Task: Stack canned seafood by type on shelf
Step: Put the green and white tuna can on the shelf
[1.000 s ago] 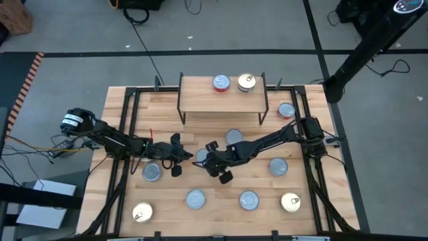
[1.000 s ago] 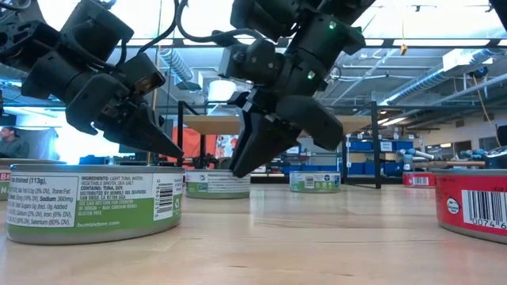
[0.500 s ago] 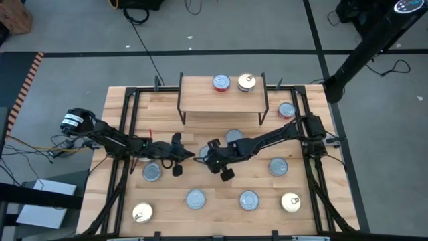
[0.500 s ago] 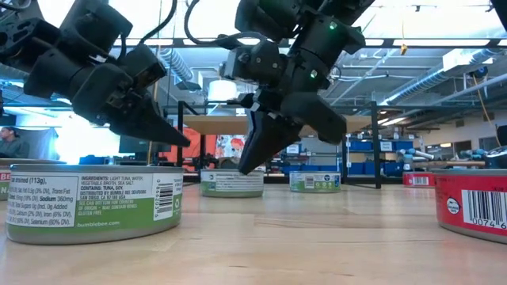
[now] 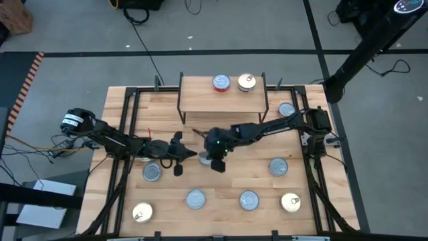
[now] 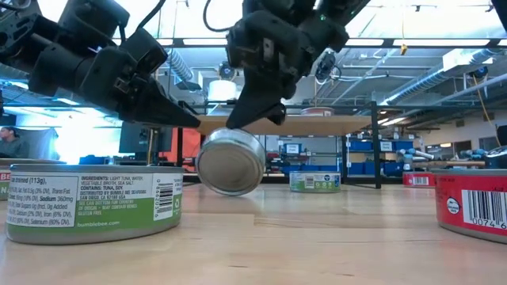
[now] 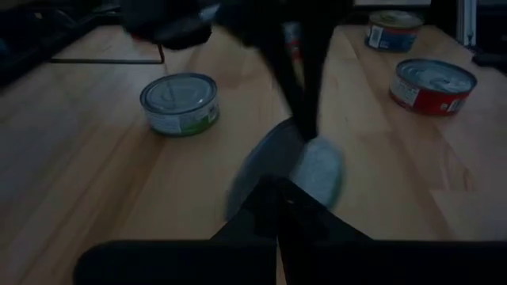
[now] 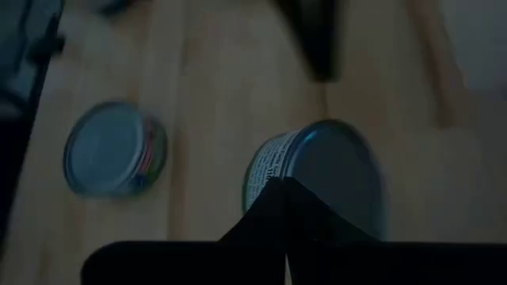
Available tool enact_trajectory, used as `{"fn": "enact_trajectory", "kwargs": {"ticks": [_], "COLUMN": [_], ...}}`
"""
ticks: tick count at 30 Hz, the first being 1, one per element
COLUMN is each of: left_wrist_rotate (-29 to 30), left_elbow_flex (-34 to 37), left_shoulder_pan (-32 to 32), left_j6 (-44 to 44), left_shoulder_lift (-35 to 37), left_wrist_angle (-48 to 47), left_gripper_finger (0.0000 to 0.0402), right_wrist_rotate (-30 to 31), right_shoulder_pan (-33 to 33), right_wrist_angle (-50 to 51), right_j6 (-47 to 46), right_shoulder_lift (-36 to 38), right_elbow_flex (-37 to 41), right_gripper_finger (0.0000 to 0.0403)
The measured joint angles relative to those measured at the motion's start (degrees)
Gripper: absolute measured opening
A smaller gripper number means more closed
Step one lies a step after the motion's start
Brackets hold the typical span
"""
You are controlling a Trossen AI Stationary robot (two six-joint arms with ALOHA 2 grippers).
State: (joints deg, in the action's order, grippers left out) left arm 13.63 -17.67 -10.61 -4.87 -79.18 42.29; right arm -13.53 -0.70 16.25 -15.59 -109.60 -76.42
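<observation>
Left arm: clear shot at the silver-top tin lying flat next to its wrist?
Probably yes: the silver-top tin lies uncovered beside the left gripper, no tin touching it. Shut fingers must open first. The right gripper, shut over the tipped tin, stands clear of it.

Two dark jointed arms, green light, tapered black fingers

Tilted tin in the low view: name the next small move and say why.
Probably raise the right gripper slightly and reopen it. The tin stands tipped on its edge beneath its shut fingers, apparently held by its rim, and the left gripper is shut beside it. A tin lying flat should be easier to grasp.
</observation>
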Motion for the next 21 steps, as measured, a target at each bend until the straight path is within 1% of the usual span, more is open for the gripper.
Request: {"fn": "enact_trajectory", "kwargs": {"ticks": [3, 6, 12, 14, 16, 18, 20, 21], "left_wrist_rotate": [0.0, 0.0, -0.1, -0.2, -0.2, -0.2, -0.2, -0.2], "left_elbow_flex": [0.0, 0.0, 0.0, 0.0, 0.0, 0.0, 0.0, 0.0], "left_shoulder_pan": [0.0, 0.0, 0.0, 0.0, 0.0, 0.0, 0.0, 0.0], "left_j6": [0.0, -0.1, -1.0, -1.2, -1.3, -1.3, -1.3, -1.3], "left_shoulder_lift": [0.0, 0.0, 0.2, 0.3, 0.3, 0.3, 0.3, 0.3], "left_wrist_angle": [0.7, 0.7, 0.7, 0.7, 0.6, 0.6, 0.6, 0.6], "left_gripper_finger": [0.0001, 0.0001, 0.0001, 0.0001, 0.0001, 0.0001, 0.0001, 0.0001], "right_wrist_rotate": [-3.1, -5.1, -13.0, -14.6, -14.6, -14.6, -14.0, -12.6], "right_shoulder_pan": [1.8, 3.1, 4.2, 4.2, 4.3, 4.1, 3.1, 2.1], "right_wrist_angle": [-0.1, 0.2, -3.0, -3.3, -2.6, -1.9, -1.9, -1.7], "right_j6": [-5.4, -8.1, -14.1, -15.6, -15.1, -12.1, -6.7, -3.3], "right_shoulder_lift": [0.0, 0.0, 0.0, 0.0, 0.0, 0.0, 0.0, 0.1], "right_elbow_flex": [0.0, 0.0, -0.1, -0.1, -0.1, -0.1, -0.1, -0.1], "right_gripper_finger": [0.0001, 0.0, 0.0, 0.0, 0.0, 0.0004, 0.0016, 0.0024]}}
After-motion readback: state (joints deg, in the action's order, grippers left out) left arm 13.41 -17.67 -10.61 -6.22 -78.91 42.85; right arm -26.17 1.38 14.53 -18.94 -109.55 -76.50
